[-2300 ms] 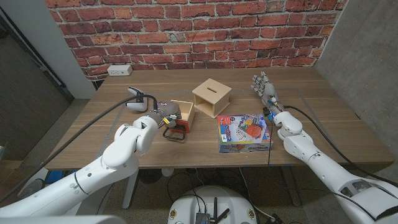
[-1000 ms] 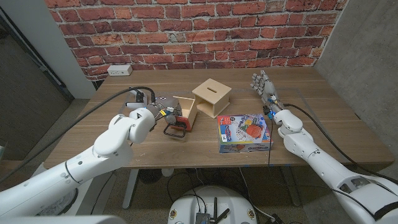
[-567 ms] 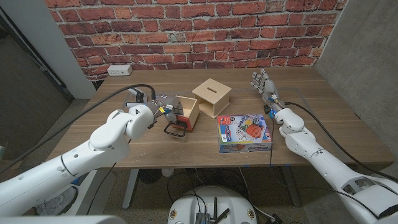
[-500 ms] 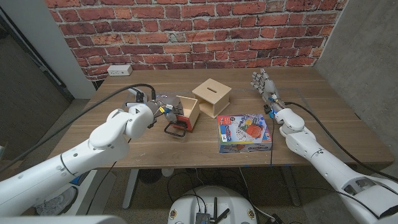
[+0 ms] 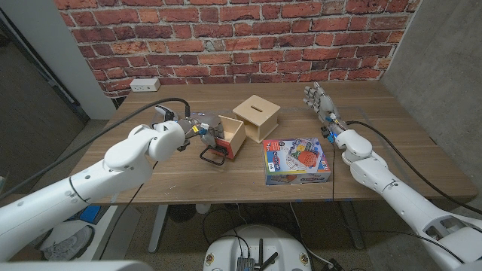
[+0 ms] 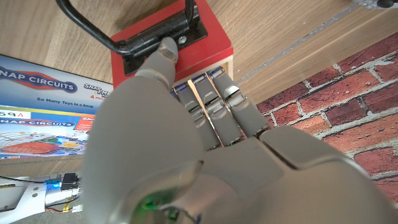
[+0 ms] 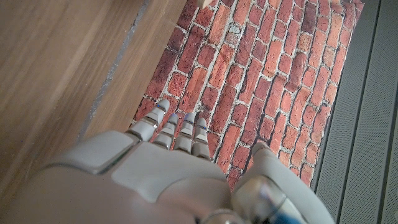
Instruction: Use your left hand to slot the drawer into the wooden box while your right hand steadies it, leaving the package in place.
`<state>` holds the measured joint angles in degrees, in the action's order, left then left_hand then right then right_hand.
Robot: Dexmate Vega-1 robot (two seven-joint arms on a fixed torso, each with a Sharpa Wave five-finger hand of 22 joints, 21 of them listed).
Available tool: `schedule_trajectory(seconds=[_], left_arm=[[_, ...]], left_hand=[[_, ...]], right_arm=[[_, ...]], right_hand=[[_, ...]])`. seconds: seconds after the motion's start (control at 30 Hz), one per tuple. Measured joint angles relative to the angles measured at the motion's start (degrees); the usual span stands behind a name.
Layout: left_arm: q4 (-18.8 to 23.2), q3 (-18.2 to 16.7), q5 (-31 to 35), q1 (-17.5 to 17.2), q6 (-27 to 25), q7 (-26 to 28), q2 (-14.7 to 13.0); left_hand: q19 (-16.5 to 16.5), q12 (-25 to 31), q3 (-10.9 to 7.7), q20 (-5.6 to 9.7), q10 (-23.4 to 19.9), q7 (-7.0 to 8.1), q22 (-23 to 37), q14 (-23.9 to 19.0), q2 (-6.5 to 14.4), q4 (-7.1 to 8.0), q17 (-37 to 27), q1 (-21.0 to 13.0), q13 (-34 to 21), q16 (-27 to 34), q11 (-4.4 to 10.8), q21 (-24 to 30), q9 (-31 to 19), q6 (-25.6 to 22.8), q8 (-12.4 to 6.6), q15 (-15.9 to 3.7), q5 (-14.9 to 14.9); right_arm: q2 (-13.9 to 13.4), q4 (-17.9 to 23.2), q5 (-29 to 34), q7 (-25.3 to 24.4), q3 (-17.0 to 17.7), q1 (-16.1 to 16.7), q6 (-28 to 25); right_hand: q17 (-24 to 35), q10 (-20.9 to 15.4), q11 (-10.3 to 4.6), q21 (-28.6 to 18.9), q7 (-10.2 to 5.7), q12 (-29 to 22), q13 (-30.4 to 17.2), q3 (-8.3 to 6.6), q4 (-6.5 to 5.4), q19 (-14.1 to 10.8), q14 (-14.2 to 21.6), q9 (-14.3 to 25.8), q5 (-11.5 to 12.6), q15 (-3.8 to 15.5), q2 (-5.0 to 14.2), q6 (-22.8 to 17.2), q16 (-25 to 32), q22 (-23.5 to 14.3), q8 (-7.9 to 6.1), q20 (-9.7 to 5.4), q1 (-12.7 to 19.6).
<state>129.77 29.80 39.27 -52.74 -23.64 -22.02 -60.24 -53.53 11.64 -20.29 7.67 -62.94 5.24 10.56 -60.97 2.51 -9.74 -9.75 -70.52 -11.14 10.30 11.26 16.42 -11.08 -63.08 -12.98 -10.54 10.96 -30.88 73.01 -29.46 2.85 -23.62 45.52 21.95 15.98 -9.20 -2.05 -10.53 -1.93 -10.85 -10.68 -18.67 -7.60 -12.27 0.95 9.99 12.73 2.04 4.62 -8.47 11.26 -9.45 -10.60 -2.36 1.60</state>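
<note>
Drawer [image 5: 228, 136]: left of box [image 5: 257, 117], table [image 5: 392, 135] middle.
Package [image 5: 295, 160]: front edge, before box.

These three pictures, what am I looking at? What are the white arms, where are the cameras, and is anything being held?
It is a two-armed robot at a wooden table. One camera looks down from its head; one rides on each wrist, looking along the back of that hand. The left hand grips a wooden drawer with a red front and black handle. The right hand is raised, fingers apart, holding nothing. Between them stand a wooden box with a slot on top and a colourful package marked Snap Circuits.
</note>
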Motion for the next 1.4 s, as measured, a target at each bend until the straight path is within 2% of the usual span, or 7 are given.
schedule_trajectory(seconds=[0.2, 0.23, 0.73, 1.1, 1.4], left_arm=[[-0.9, 0.3, -0.5, 1.2, 1.1, -0.3, -0.3], [-1.0, 0.4, -1.1, 1.4, 2.7, -0.8, -0.3], [-3.3, 1.0, -2.0, 4.2, 7.2, -1.7, 0.1], [-4.9, 1.5, -2.5, 6.2, 10.0, -3.2, 0.8], [-5.8, 2.1, -2.5, 7.7, 11.5, -4.6, 1.2]], left_hand=[[0.0, 0.0, 0.07, 0.00, 0.0, 0.00, 0.0, 0.0, 0.0, -0.07, 0.0, 0.0, 0.0, 0.0, -0.01, 0.0, 0.0, 0.0, -0.17, 0.00, -0.1], [0.0, 0.0, 0.07, 0.00, 0.0, 0.00, 0.0, 0.0, 0.0, -0.07, 0.0, 0.0, 0.0, 0.0, -0.01, 0.0, 0.0, 0.0, -0.17, 0.00, -0.1], [0.4, -0.2, 0.07, -0.19, 0.0, -0.01, 0.0, 0.4, 0.0, -0.08, 0.2, 0.0, 0.0, -0.2, -0.01, -0.4, -0.3, 0.0, -0.16, 0.19, 0.1], [0.7, -0.4, 0.16, -0.48, -0.1, 0.14, 0.0, 0.8, 0.5, -0.16, 0.1, -0.5, 0.1, -0.3, 0.11, -0.5, -0.3, -0.2, -0.08, 0.41, 0.1], [0.7, -0.6, 0.39, -0.48, -0.1, 0.13, 0.0, 0.8, 0.5, -0.08, 0.0, -0.5, 0.1, -0.4, 0.14, -0.5, -0.3, -0.2, 0.14, 0.41, 0.0]], right_arm=[[-0.7, 0.9, 1.5, 0.0, -0.2, 0.1, -0.6], [-1.9, 2.3, 2.0, 0.0, -0.6, 0.2, -0.7], [-5.4, 6.0, 8.2, -0.5, -2.0, -0.2, -1.5], [-7.8, 8.7, 17.9, -3.6, -3.8, -0.6, -0.9], [-10.0, 11.0, 25.5, -5.1, -5.2, -1.4, -1.4]], right_hand=[[0.0, 0.0, 0.00, 0.0, 0.00, 0.0, 0.0, -0.23, 0.22, 0.0, 0.0, -0.1, 0.0, 0.00, 0.00, 0.0, 0.0, 0.0, 0.00, 0.00, 0.0], [0.0, 0.0, 0.00, 0.0, 0.00, 0.0, 0.0, -0.23, 0.22, 0.0, 0.0, -0.1, 0.0, 0.00, 0.00, 0.0, 0.0, 0.0, 0.00, 0.00, 0.0], [-0.3, 0.2, -0.21, 0.0, 0.00, 0.0, 0.0, -0.46, 0.46, 0.0, 0.0, -0.1, 0.0, 0.00, 0.00, 0.0, 0.0, 0.0, 0.00, 0.00, 0.0], [-0.6, 0.5, -0.52, 0.0, 0.00, 0.0, 0.0, -0.70, 0.69, 0.0, 0.3, -0.1, 0.0, -0.31, -0.01, 0.0, 0.0, 0.1, 0.00, 0.00, 0.0], [-0.8, 1.5, -1.03, 0.4, -0.62, 0.3, 0.0, -0.93, 0.92, 1.7, -0.7, -0.1, 0.0, -0.30, -0.01, 0.6, 0.0, 0.1, 0.23, 0.18, 0.6]])
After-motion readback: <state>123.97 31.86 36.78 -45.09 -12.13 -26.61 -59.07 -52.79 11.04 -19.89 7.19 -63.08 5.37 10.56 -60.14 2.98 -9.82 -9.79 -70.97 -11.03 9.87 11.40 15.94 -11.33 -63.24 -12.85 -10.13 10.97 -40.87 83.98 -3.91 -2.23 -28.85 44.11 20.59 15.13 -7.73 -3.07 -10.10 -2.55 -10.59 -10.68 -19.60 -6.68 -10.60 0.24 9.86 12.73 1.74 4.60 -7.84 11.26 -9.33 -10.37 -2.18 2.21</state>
